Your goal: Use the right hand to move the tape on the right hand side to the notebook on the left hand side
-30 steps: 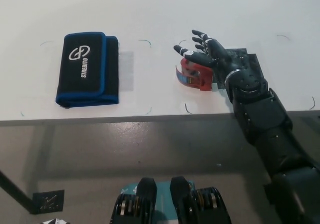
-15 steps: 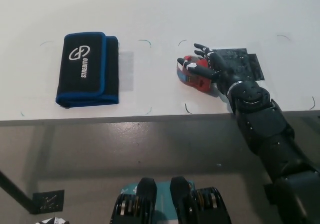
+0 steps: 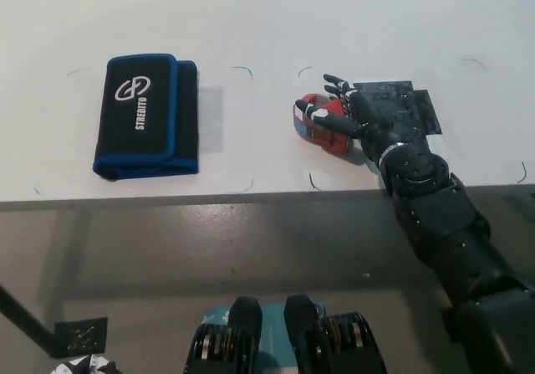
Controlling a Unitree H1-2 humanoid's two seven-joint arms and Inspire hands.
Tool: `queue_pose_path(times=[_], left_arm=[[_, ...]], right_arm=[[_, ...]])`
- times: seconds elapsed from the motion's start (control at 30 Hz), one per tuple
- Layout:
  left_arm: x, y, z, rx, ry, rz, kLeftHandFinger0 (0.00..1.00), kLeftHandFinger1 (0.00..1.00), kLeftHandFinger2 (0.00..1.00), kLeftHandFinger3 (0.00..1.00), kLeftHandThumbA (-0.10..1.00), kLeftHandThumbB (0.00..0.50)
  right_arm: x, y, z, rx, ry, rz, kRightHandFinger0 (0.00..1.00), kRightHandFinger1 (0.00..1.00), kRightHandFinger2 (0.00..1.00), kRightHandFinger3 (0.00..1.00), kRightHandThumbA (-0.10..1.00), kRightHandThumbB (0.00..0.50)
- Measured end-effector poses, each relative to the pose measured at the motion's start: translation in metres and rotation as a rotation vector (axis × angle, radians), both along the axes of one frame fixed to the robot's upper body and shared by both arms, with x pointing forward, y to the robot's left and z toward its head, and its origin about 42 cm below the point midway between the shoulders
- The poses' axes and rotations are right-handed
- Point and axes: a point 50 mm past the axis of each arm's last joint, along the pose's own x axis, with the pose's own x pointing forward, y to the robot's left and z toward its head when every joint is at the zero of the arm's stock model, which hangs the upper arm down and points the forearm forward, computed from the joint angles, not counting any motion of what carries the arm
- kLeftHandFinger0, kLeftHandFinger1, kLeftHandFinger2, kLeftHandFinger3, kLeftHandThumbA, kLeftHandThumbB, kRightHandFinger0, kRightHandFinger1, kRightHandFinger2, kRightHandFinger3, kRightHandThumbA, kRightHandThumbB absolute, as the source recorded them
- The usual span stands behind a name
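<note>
The tape (image 3: 316,128), a red roll in a clear dispenser, lies on the white table (image 3: 351,23) right of centre. My black right hand (image 3: 361,116) rests on it from the right, with the thumb across its front and the other fingers stretched out past its far side. The tape still touches the table. The notebook (image 3: 144,115), black with blue trim and a white logo, lies flat at the left, well apart from the tape. Only a sliver of my white left hand (image 3: 79,364) shows at the bottom left edge.
A dark square mat (image 3: 410,105) lies under my right hand's wrist. The table's front edge (image 3: 251,193) runs just below the tape and the notebook. Thin pen marks (image 3: 242,70) dot the tabletop between the two objects.
My right hand came down from above the tape, still open. In the last half second it has settled slightly, and the tape has barely moved.
</note>
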Motion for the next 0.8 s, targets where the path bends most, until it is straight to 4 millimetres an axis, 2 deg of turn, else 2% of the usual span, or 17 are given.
queue_pose_path(times=[0.17,0.2,0.23,0.33,0.4,0.43,0.57,0.63,0.7,0.77,0.8], left_arm=[[0.000,0.000,0.000,0.000,0.000,-0.001,0.22,0.15,0.19,0.33,-0.04,0.136],[0.000,0.000,0.000,-0.001,0.000,-0.001,0.22,0.15,0.20,0.33,-0.05,0.130],[0.001,-0.001,0.000,-0.001,-0.003,-0.003,0.22,0.15,0.20,0.33,-0.05,0.131],[0.003,-0.002,0.001,-0.002,-0.007,-0.005,0.22,0.15,0.19,0.32,-0.02,0.131],[0.003,-0.002,0.001,-0.002,-0.008,-0.005,0.23,0.16,0.20,0.31,-0.01,0.135],[0.003,-0.002,0.001,-0.002,-0.008,-0.005,0.23,0.16,0.20,0.31,-0.01,0.135],[0.003,-0.002,0.001,-0.002,-0.007,-0.005,0.22,0.15,0.19,0.29,0.03,0.143],[0.003,-0.002,0.001,-0.002,-0.006,-0.005,0.22,0.15,0.19,0.29,0.02,0.142],[0.003,-0.002,0.001,-0.002,-0.007,-0.006,0.22,0.15,0.20,0.29,0.01,0.139],[0.003,-0.002,0.001,-0.002,-0.008,-0.007,0.23,0.16,0.20,0.29,0.02,0.139],[0.003,-0.002,0.001,-0.002,-0.008,-0.007,0.24,0.16,0.20,0.29,0.02,0.137]], right_arm=[[-0.003,0.015,-0.006,0.019,0.007,0.000,1.00,1.00,1.00,1.00,0.78,0.410],[-0.004,0.019,-0.006,0.022,0.005,0.003,1.00,1.00,1.00,1.00,0.85,0.475],[-0.004,0.026,-0.006,0.023,0.010,0.006,1.00,1.00,1.00,1.00,0.87,0.489],[-0.003,0.040,-0.001,0.017,0.010,0.018,1.00,1.00,1.00,1.00,0.85,0.456],[-0.003,0.052,0.003,0.013,0.012,0.033,1.00,1.00,1.00,1.00,0.87,0.499],[-0.004,0.057,0.004,0.011,0.014,0.040,1.00,1.00,1.00,1.00,0.87,0.500],[-0.009,0.082,0.004,0.006,0.020,0.081,1.00,1.00,1.00,1.00,0.93,0.443],[-0.011,0.088,0.004,0.000,0.021,0.092,1.00,1.00,1.00,1.00,0.93,0.444],[-0.011,0.091,0.004,-0.006,0.021,0.098,1.00,1.00,1.00,1.00,0.90,0.448],[-0.012,0.090,0.003,-0.008,0.023,0.098,1.00,1.00,1.00,1.00,0.92,0.495],[-0.012,0.090,0.002,-0.010,0.025,0.097,1.00,1.00,1.00,1.00,0.92,0.498]])
